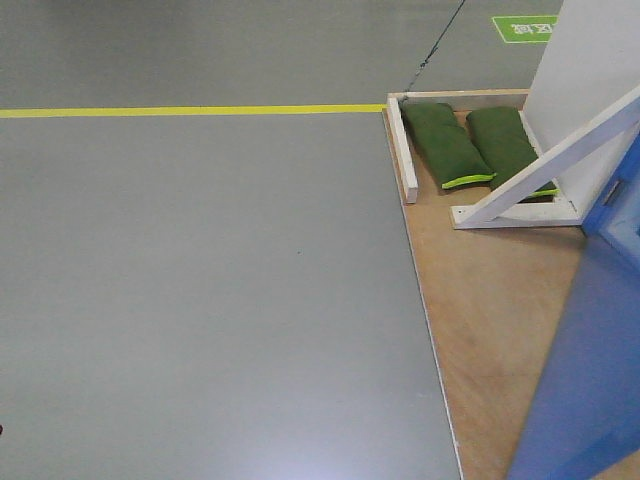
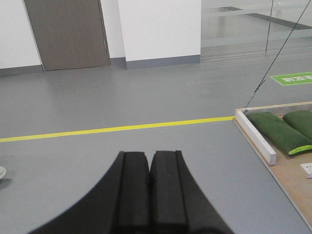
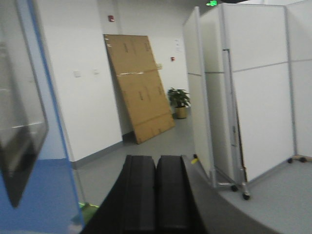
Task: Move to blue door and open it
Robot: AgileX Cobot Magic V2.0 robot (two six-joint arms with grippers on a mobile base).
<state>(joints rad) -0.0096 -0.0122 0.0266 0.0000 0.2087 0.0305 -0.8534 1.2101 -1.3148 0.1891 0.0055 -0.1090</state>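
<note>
The blue door [image 1: 590, 350] fills the lower right corner of the front view, standing on a wooden base board [image 1: 490, 300]. Its glossy blue panel [image 3: 44, 195] also runs down the left edge of the right wrist view, close beside my right gripper [image 3: 156, 163]. That gripper is shut with nothing in it and does not touch the door. My left gripper [image 2: 149, 161] is shut and empty too, hanging over bare grey floor left of the base board [image 2: 292, 180]. No lever handle is clearly visible. Neither gripper appears in the front view.
Two green sandbags [image 1: 445, 145] lie on the base beside a white panel with a diagonal brace [image 1: 545, 165]. A yellow floor line [image 1: 190, 110] crosses ahead. White wheeled partitions [image 3: 243, 97] and a leaning cardboard sheet [image 3: 139, 87] stand beyond the door.
</note>
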